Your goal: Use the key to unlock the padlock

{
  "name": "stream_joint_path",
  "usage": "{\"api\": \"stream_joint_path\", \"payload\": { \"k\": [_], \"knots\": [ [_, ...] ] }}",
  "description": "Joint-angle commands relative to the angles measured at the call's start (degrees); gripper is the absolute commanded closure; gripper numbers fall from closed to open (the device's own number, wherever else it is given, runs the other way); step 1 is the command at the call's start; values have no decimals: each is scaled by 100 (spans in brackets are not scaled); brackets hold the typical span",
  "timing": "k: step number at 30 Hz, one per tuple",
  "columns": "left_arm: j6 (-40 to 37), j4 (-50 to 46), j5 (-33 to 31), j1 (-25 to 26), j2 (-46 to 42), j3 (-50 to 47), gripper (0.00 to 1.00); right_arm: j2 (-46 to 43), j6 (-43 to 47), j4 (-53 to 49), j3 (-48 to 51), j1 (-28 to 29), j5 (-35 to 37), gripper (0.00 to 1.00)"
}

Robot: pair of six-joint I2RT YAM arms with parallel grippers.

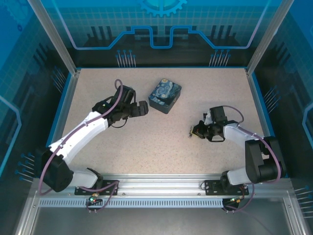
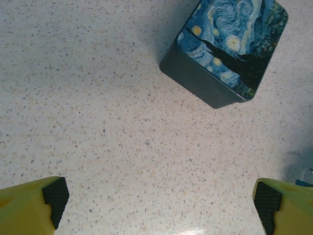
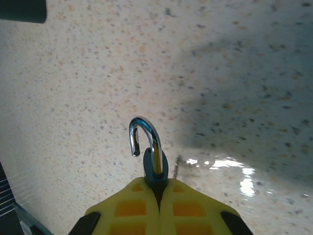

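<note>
There are two arms and two grippers at one speckled worktop (image 1: 146,152). The right gripper (image 3: 157,191) is squeezed tight on one little padlock (image 3: 156,169), over the right side of the worktop (its shiny hoop hangs loose at one end). The left gripper (image 2: 161,198) is wide open and holds nothing. It hovers near one painted tin (image 2: 230,46).

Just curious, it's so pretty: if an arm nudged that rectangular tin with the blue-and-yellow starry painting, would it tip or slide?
Probably slide: the rectangular blue-and-yellow painted tin sits low and flat on the speckled table. Its dark walls look stiff and smooth, so perhaps slippery to grip. It seems unlikely to roll.
</note>
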State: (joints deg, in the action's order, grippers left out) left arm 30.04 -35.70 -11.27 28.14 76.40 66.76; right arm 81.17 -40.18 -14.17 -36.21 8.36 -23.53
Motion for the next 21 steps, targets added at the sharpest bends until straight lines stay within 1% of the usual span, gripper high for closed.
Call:
{"api": "stream_joint_path", "payload": {
  "k": [1,2,4,5,6,7,10,12,15,16,17,21],
  "knots": [
    [46,-110,64,24,-311,-100,1,-72,186,-92,96,-192,6,100],
    [46,-141,59,25,-339,-103,1,-74,195,-106,98,-229,10,98],
    [60,-156,63,23,-400,-128,1,-103,213,-174,118,-347,37,79],
    [71,-162,61,23,-423,-136,1,-140,213,-208,115,-409,33,71],
    [82,-161,64,24,-443,-146,1,-214,228,-261,110,-469,50,61],
    [87,-170,56,21,-465,-146,1,-293,239,-339,101,-536,69,54],
    [68,-219,8,24,-520,-111,1,-689,300,-700,63,-782,172,38],
    [42,-275,-83,21,-577,-69,1,-1062,342,-1037,3,-971,293,25],
    [-13,-241,-196,25,-661,-59,1,-1599,393,-1422,-98,-1223,409,10],
    [-47,-215,-223,19,-678,-59,1,-1727,421,-1523,-150,-1265,444,2],
    [-83,-175,-286,25,-696,-68,1,-1840,461,-1644,-240,-1298,486,0],
    [-191,87,-698,20,-851,-229,1,-2033,657,-2025,-661,-1318,727,0]
  ]
}}
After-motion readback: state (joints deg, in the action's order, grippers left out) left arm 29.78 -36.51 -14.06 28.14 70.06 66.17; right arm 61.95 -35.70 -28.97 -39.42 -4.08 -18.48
